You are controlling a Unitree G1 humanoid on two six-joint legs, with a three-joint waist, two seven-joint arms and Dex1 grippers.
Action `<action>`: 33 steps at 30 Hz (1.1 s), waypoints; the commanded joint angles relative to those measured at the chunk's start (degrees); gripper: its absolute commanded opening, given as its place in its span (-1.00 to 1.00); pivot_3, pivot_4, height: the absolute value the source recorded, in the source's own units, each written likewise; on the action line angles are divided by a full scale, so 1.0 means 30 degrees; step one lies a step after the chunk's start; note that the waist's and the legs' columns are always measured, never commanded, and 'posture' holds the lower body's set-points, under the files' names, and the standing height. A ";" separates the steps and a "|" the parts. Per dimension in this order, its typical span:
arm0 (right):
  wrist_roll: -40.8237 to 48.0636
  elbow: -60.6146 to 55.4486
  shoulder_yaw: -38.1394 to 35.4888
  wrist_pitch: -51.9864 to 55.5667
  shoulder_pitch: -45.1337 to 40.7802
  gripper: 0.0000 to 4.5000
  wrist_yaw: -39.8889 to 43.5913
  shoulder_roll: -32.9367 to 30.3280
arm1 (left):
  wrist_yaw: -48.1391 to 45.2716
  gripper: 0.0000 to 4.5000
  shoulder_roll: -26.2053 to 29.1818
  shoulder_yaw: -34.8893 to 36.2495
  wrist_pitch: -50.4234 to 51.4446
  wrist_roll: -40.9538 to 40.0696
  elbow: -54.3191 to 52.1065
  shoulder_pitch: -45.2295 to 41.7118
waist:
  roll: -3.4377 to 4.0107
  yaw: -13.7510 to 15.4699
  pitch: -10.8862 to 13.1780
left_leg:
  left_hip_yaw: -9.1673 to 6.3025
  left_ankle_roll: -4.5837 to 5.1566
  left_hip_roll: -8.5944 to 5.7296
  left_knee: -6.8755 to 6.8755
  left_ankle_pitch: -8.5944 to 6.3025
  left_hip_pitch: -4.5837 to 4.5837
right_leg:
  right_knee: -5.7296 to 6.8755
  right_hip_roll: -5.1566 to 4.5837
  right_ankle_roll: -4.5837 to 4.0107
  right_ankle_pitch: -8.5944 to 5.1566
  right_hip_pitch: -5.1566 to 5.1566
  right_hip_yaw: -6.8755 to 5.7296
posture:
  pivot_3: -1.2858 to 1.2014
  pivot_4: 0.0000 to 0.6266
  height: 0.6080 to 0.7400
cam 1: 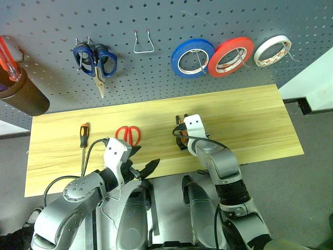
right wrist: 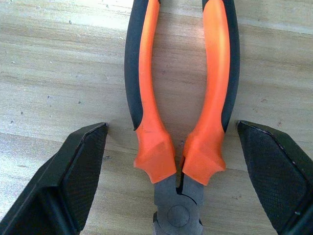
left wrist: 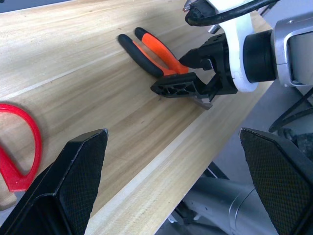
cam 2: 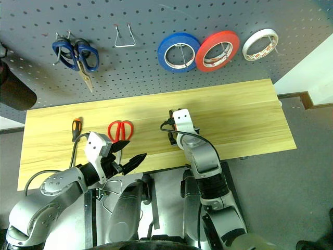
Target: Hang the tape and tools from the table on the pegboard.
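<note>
Pegboard (cam 1: 156, 73) backs the tabletop (cam 1: 250, 120). Going left to right on the board: brown cup (cam 1: 23, 96), blue-handled scissors (cam 1: 95, 61) hung, one empty wire hook (cam 1: 143, 44), then blue roll (cam 1: 192, 57), red tape (cam 1: 230, 55) and white roll (cam 1: 272, 50), each on a hook. So tape looks done; tools remain.

On the tabletop, left to right: small screwdriver (cam 1: 83, 134), red-handled scissors (cam 1: 128, 134), pliers (right wrist: 178, 98) around mid-depth.

Left end effector (cam 1: 147, 169) is wide open, empty, hanging just off the front edge near the scissors. Right end effector (left wrist: 195, 73) is also wide, empty, straddling the pliers at the pivot end; handles point toward the board.

Judgement: step in hand is the pliers grasp. Next move: close across the handles just above the pivot, lift, carry to the empty hook.

Clearances: pliers head sits well in from the front edge, so a small nudge toward the robot wouldn't tip it off. Bare wood on both sides of the pliers; straight lift path to the hook looks unobstructed.
</note>
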 commanded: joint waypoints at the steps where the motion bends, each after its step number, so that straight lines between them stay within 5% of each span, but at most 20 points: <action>1: -0.0034 -0.0260 0.0025 0.0008 0.0223 0.79 -0.0038 0.0219 | 0.0029 1.00 0.0087 0.0285 0.0095 -0.0370 -0.0890 0.0251 | 0.0003 -0.0001 0.0005 | 0.0001 0.0000 0.0000 0.0000 0.0000 0.0001 | 0.0000 -0.0001 0.0000 0.0000 0.0000 0.0000 | 0.08 0.60 0.64; 7: -0.0107 -0.0360 0.0027 0.0113 0.0273 -0.01 0.0014 0.0183 | 0.0086 1.00 0.0167 0.0195 0.0042 -0.0473 -0.0815 0.0193 | 0.0006 -0.0012 0.0011 | 0.0002 -0.0001 0.0000 -0.0010 0.0000 0.0001 | -0.0003 -0.0001 0.0001 -0.0001 -0.0004 0.0000 | 0.08 0.60 0.64; 20: 0.0795 -0.2525 0.0868 -0.1089 0.1022 -0.01 0.2326 -0.0865 | -0.0219 1.00 0.0240 -0.0070 -0.0352 -0.0162 -0.0273 -0.0095 | 0.0006 0.0014 0.0012 | 0.0007 -0.0011 -0.0006 -0.0069 0.0006 -0.0044 | -0.0015 0.0000 0.0051 0.0014 -0.0061 0.0001 | 0.08 0.53 0.64; 33: 0.3674 -0.8896 -0.1168 -0.1785 0.4243 -0.01 0.7069 -0.5512 | -0.3707 1.00 -0.0342 0.0443 -0.4904 0.0396 0.3800 -0.1850 | -0.0185 0.0217 -0.0180 | 0.0030 -0.0202 -0.0040 -0.0042 0.0117 -0.0295 | -0.0009 -0.0003 0.0067 0.0030 -0.0263 -0.0052 | 0.08 0.03 0.64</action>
